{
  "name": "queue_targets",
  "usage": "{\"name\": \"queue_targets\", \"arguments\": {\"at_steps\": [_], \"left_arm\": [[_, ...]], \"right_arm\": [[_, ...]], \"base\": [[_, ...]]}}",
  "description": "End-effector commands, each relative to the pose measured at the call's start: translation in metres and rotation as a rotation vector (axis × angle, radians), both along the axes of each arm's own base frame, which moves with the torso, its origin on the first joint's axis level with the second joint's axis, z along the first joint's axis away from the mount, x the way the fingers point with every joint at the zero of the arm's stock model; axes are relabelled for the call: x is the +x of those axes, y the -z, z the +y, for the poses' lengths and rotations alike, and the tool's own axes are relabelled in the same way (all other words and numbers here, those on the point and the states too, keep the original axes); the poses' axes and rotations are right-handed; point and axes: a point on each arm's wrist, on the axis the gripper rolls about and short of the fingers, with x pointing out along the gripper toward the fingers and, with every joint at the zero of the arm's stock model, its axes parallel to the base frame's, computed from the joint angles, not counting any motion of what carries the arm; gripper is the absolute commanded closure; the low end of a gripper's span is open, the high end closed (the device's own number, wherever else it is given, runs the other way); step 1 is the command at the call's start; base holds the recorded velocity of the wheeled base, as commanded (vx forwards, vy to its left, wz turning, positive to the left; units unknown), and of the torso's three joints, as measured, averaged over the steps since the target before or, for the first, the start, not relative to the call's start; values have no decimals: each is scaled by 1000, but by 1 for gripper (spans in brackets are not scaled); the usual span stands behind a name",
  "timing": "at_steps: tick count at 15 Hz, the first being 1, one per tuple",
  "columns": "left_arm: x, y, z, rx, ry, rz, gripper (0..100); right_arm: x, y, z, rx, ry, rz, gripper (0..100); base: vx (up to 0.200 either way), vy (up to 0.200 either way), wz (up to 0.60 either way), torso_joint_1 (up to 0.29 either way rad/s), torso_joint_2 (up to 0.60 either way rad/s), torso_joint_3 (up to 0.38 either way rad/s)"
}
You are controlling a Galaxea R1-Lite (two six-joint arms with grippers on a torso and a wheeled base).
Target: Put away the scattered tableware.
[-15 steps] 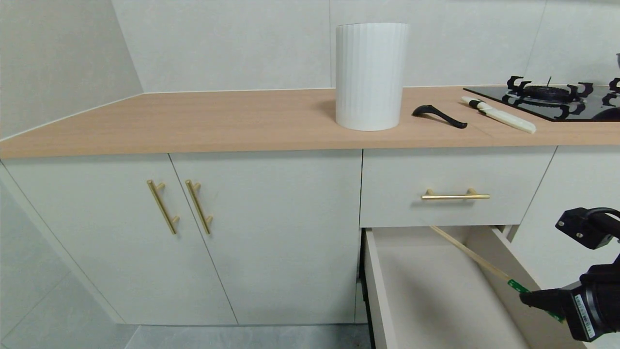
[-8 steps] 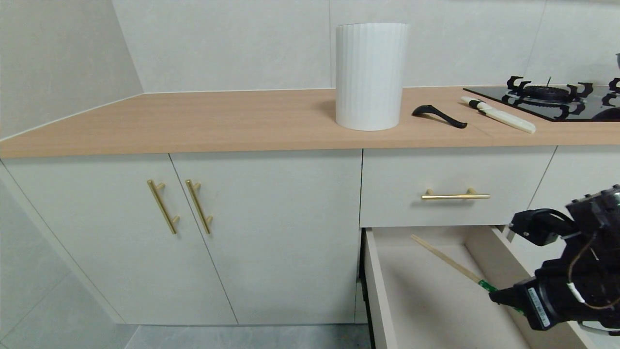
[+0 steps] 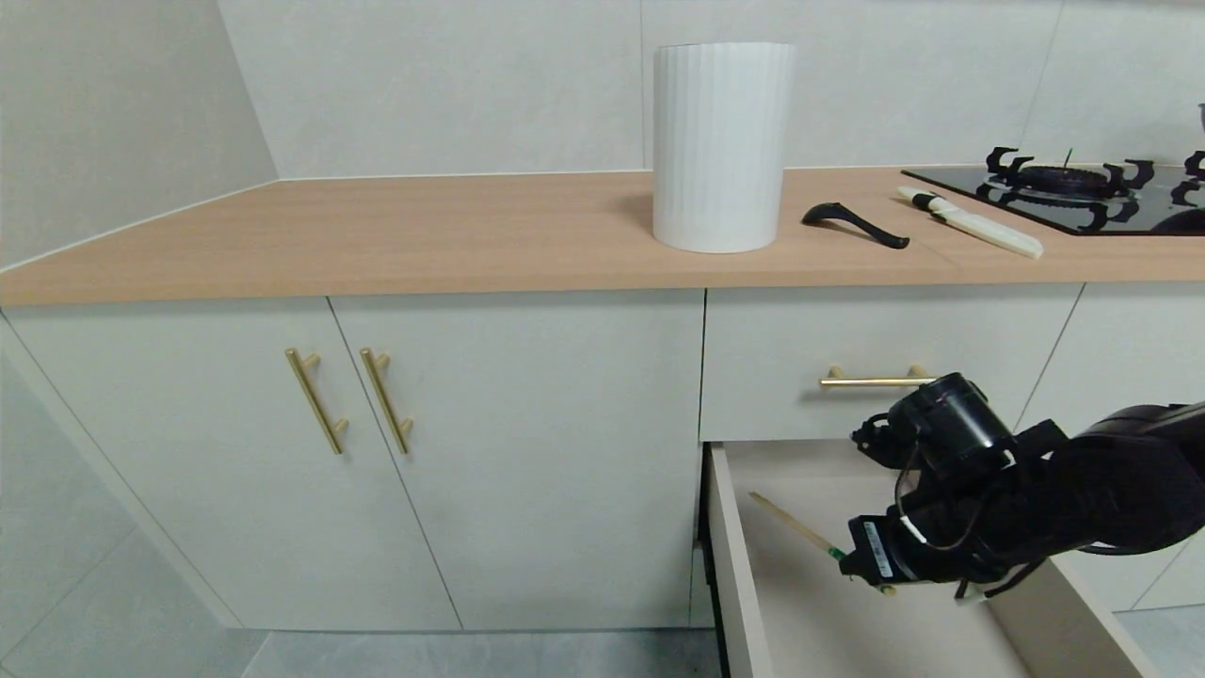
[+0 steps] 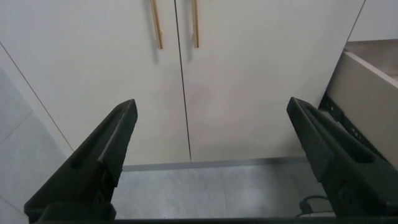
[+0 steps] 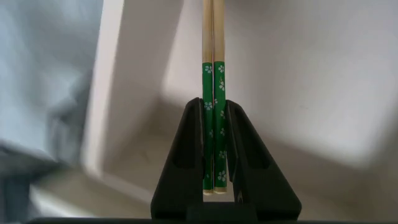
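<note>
Right gripper [image 3: 847, 560]: clamped on a pair of chopsticks [image 3: 795, 527] at the green patterned end, the sticks held within the open drawer [image 3: 732, 546]. Chopsticks are judged light, stiff, thin and smooth, apt to pivot or slip apart; a pinch across both sticks near the thick end is advised. Left gripper [image 4: 210, 124]: spread wide, nothing held.

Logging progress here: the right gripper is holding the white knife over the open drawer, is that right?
Not the knife. The right gripper is shut on the chopsticks over the open drawer; the right wrist view shows it. The knife lies on the counter.
</note>
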Motion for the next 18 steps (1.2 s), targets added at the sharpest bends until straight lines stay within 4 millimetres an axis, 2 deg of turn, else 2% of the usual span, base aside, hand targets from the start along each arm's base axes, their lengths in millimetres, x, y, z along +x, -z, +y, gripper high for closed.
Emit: {"name": "queue_targets", "arguments": {"at_steps": [1, 6, 11, 13, 15, 18], "left_arm": [[0, 0, 0, 0, -1, 0, 0], [0, 0, 0, 0, 1, 0, 0], [0, 0, 0, 0, 1, 1, 0], [0, 0, 0, 0, 1, 0, 0], [0, 0, 0, 0, 1, 0, 0], [0, 0, 0, 0, 1, 0, 0]], "right_arm": [[12, 19, 12, -5, 14, 34, 100], [30, 59, 27, -111, 120, -17, 100], [31, 76, 31, -145, 117, 3, 100], [32, 98, 41, -178, 92, 49, 100], [33, 113, 41, -203, 93, 81, 100], [34, 125, 42, -221, 91, 106, 100]], "base": [[0, 0, 0, 0, 0, 0], [0, 0, 0, 0, 0, 0], [0, 0, 0, 0, 0, 0], [0, 0, 0, 0, 0, 0], [0, 0, 0, 0, 0, 0], [0, 0, 0, 0, 0, 0]]}}
